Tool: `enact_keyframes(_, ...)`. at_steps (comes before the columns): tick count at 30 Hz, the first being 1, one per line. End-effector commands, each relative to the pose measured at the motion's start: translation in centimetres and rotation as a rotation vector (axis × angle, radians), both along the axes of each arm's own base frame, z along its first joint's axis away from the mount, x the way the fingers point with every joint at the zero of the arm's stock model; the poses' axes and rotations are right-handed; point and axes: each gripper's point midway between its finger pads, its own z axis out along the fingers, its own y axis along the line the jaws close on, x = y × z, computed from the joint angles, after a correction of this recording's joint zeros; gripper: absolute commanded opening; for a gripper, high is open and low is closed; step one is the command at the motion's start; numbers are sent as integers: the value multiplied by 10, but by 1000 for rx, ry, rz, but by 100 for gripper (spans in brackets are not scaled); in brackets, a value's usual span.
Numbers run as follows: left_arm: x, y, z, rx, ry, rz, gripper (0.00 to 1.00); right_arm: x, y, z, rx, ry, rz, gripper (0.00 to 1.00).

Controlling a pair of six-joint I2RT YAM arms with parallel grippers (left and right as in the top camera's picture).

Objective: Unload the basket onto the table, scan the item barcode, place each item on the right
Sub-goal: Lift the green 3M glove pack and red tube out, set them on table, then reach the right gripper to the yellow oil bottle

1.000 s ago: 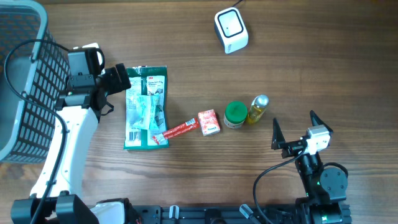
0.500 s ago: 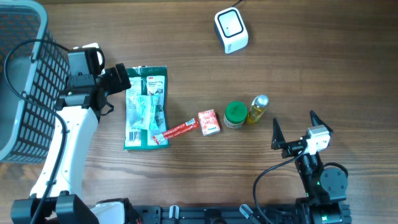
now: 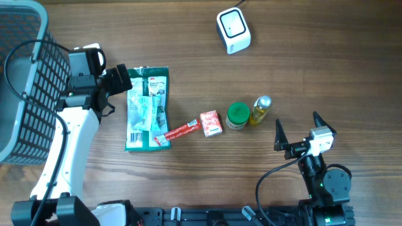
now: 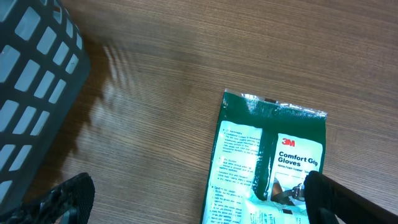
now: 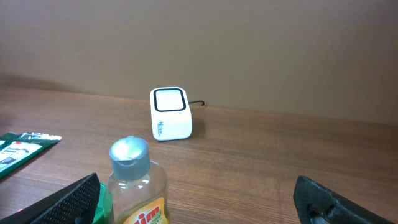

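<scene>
Green 3M gloves packet [image 3: 147, 108] lies flat on the tabletop [image 3: 188, 63] beside my wide-open, empty left jaws, right jaws likewise, so grasping it probably comes next, before the scanner [image 3: 233, 29].

Green glove pack [image 4: 273, 162]: red "3M" logo, with dark "Comfort G… Gloves" under it; the end of the first line isn't clean. The left panel of the pack has a block of small dark print, not legible. Overhead view: only the 3M logo is just about readable.
Bottle [image 5: 134, 180]: red letters on a yellow label, cut off by the frame edge, maybe "…im".
Scanner [image 5: 170, 115]: small dark mark on the front, unreadable.
Red box [image 3: 211, 123] and red sachet [image 3: 179, 132]: print too small.
</scene>
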Motion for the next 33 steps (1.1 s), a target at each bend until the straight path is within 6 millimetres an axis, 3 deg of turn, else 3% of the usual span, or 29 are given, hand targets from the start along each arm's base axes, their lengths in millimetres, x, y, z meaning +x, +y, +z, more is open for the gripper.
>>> enact_keyframes(1,1,3,8,19,-19,-5,100,-1,3,2,-13,-13,17,100)
enact_keyframes(30,1,3,8,19,-19,-5,100,-1,4,3,-11,-15,23,100)
enact_keyframes(33,1,3,8,19,-19,-5,100,-4,15,4,95,4,92,100)
